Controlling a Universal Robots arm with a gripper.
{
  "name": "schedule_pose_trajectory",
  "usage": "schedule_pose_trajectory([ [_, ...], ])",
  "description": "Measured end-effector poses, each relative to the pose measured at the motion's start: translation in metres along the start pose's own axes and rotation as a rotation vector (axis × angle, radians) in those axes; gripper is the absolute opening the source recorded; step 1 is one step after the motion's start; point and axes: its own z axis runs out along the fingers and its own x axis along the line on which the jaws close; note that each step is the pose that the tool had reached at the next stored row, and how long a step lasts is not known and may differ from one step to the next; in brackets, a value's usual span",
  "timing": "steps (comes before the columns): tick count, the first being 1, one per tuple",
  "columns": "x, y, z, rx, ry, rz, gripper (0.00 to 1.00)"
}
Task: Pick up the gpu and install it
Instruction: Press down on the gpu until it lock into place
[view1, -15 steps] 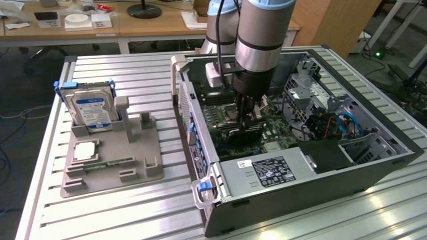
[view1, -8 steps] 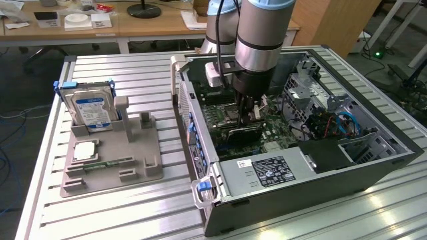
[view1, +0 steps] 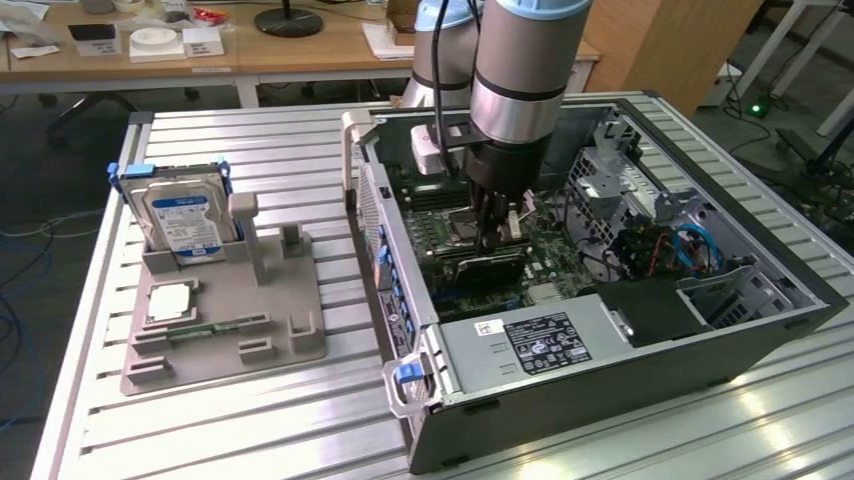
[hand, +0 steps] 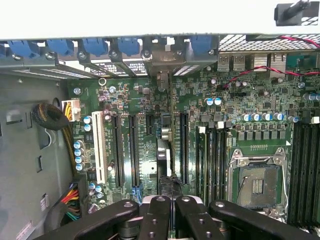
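I see a ribbed aluminium tabletop (view1: 254, 150). On it sits a grey parts holder (view1: 220, 320) toward the exterior view's left, and just beside it an open computer case (view1: 601, 330) lying on its side.

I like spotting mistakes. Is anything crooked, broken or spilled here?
Nothing stands out. The gpu stands on edge on the motherboard inside the open computer case, with the gripper shut on it. The hard drive stands upright in its gray holder outside.
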Motion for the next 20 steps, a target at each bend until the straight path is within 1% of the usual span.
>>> schedule_pose_trajectory([
  [8, 0.0, 0.0002, 0.0, 0.0, 0.0, 0.0, 0.1],
  [11, 0.0002, 0.0037, -0.0003, 0.0, -0.0003, 0.0, 0.1],
  [12, 0.0003, 0.006, -0.0005, -0.0012, -0.0006, 0.0, 0.1],
  [13, 0.0003, 0.0064, -0.0005, -0.005, -0.0006, 0.0, 0.1],
  [14, 0.0003, 0.0066, -0.0006, -0.0121, 0.0, 0.0, 0.1],
  [15, 0.0004, 0.0068, -0.0006, -0.0219, 0.0006, 0.0, 0.1],
  [17, 0.0003, 0.007, -0.0005, -0.045, 0.0017, 0.001, 0.1],
  [18, 0.0004, 0.0073, -0.0005, -0.0553, 0.0021, 0.001, 0.1],
  [19, 0.0004, 0.0079, -0.0006, -0.0632, 0.0026, 0.002, 0.1],
  [20, 0.0006, 0.0096, -0.0008, -0.0654, 0.0028, 0.002, 0.1],
])
